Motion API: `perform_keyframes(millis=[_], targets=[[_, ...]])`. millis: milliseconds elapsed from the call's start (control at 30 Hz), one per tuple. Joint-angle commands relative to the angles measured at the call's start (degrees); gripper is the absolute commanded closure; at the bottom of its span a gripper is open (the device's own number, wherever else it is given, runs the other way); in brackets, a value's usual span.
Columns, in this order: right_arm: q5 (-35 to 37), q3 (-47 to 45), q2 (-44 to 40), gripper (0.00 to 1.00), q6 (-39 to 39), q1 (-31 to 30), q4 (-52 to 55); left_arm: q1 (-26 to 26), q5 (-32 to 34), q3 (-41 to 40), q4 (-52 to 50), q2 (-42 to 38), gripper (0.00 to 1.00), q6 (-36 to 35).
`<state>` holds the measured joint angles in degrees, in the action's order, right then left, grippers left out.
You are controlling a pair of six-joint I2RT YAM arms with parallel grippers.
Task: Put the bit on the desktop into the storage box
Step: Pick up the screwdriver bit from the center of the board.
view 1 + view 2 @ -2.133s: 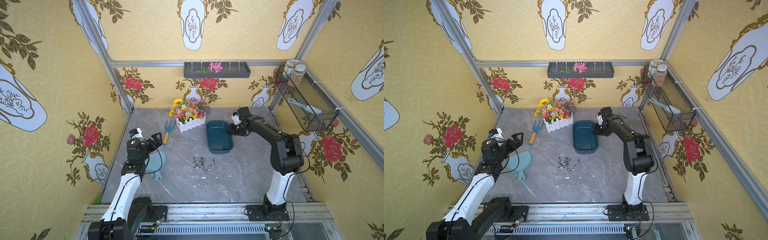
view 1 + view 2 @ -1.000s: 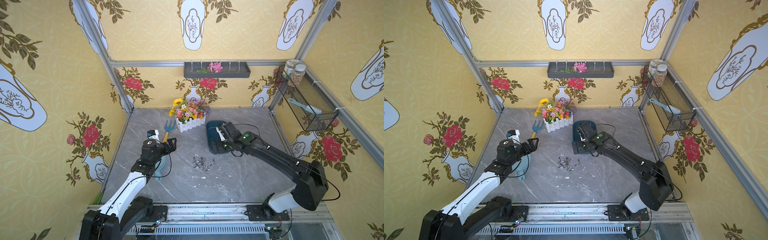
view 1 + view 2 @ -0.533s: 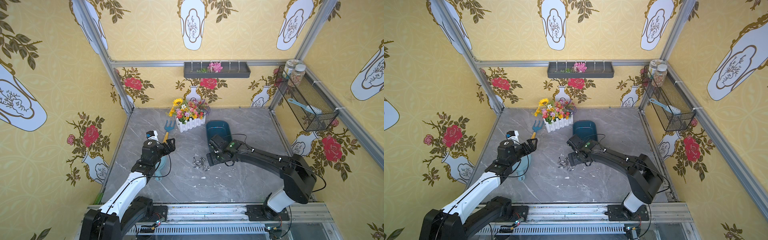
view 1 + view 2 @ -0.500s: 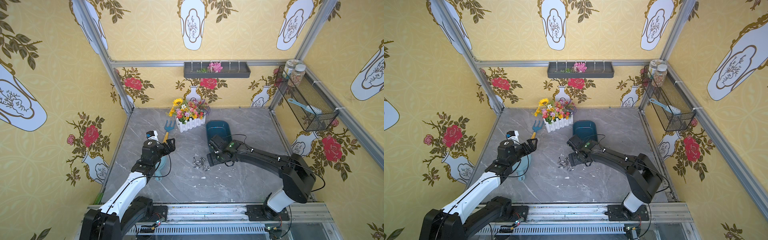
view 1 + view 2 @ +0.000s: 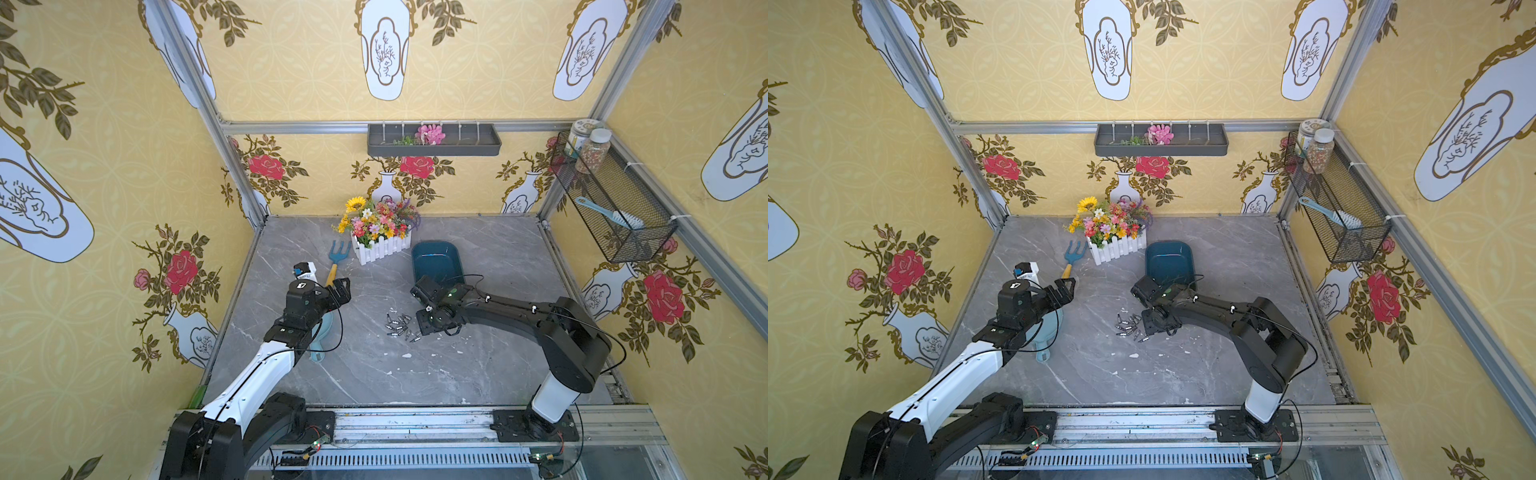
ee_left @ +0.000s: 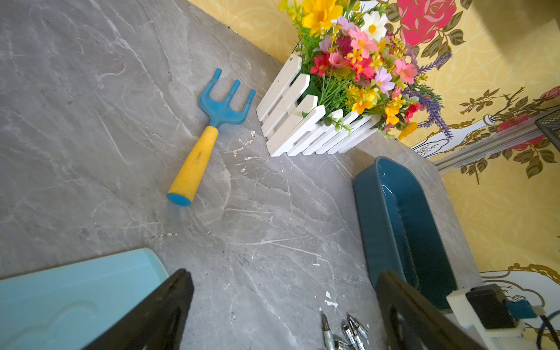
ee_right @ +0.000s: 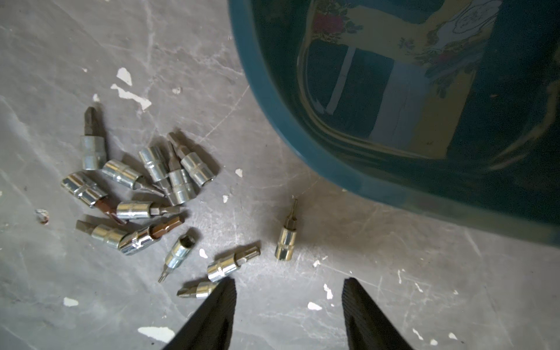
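Your right end effector (image 7: 289, 281) has swung from the box (image 5: 434, 259) down to the bits (image 7: 145, 194) heaped on the surface (image 5: 374, 374) just near-left of it, jaws half-narrowed around nothing, while your left end effector (image 5: 340, 291) hovers spread: pickup is only starting.

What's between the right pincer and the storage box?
One lone bit lies on bare desktop between the right pincer and the storage box; right wrist view shows it.

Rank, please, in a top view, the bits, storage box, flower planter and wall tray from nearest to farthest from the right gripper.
1. bits: close beside the right gripper.
2. storage box: just behind it.
3. flower planter: back centre.
4. wall tray: high on the back wall.
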<state>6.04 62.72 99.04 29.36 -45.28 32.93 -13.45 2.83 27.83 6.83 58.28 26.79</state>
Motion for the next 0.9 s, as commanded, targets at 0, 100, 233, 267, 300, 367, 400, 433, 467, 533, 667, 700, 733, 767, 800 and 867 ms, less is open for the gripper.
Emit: perform_keyframes(millis=[0,100,233,267,300,367,400,433,467,533,667,700,733,767,800,867], targets=[[0.44,0.08,0.76,0.49,0.51,0.05,-1.08,0.01,-0.02,-0.15,0.72,0.23,0.00,-0.54],[0.68,0.04,1.30,0.56,0.53,0.17,-1.36,0.01,0.06,-0.15,0.71,0.34,0.00,-0.63],[0.59,0.18,2.37,0.62,0.75,0.57,-1.69,0.01,0.26,-0.15,0.60,0.67,0.00,-0.67],[0.46,0.13,2.56,0.63,0.83,0.60,-1.88,0.03,0.24,-0.15,0.65,0.69,0.00,-0.69],[0.33,0.21,2.81,0.65,0.85,0.71,-2.03,0.01,0.25,-0.15,0.63,0.80,0.00,-0.70],[0.25,0.16,3.23,0.68,0.88,0.75,-2.26,-0.02,0.26,-0.20,0.60,0.87,0.00,-0.76],[0.22,0.12,3.41,0.69,0.87,0.79,-2.39,0.01,0.33,-0.23,0.63,0.87,0.00,-0.68],[0.25,0.15,3.57,0.69,0.87,0.87,-2.51,0.01,0.40,-0.24,0.64,0.87,0.00,-0.71],[0.13,0.10,3.67,0.70,0.90,0.93,-2.65,0.01,0.42,-0.24,0.64,0.87,0.00,-0.70],[0.04,0.04,3.87,0.72,0.88,1.11,-2.93,0.00,0.42,-0.23,0.60,0.88,0.00,-0.72],[-0.32,-0.13,4.39,0.73,0.87,1.30,-3.45,0.01,0.42,-0.24,0.64,0.87,0.00,-0.64],[-0.41,-0.28,4.48,0.73,0.91,1.32,-3.59,0.03,0.42,-0.24,0.56,0.79,0.00,-0.68],[-0.50,-0.40,4.65,0.73,0.98,1.31,-3.74,-0.04,0.42,-0.20,0.50,0.78,0.00,-0.64],[-0.54,-0.48,4.82,0.74,1.00,1.41,-3.89,0.02,0.41,-0.22,0.55,0.79,0.00,-0.68],[-0.62,-0.68,4.99,0.75,1.00,1.43,-4.12,-0.02,0.45,-0.15,0.51,0.78,0.00,-0.64],[-0.99,-0.88,5.28,0.76,1.07,1.52,-4.46,0.00,0.51,-0.15,0.55,0.78,0.00,-0.54]])
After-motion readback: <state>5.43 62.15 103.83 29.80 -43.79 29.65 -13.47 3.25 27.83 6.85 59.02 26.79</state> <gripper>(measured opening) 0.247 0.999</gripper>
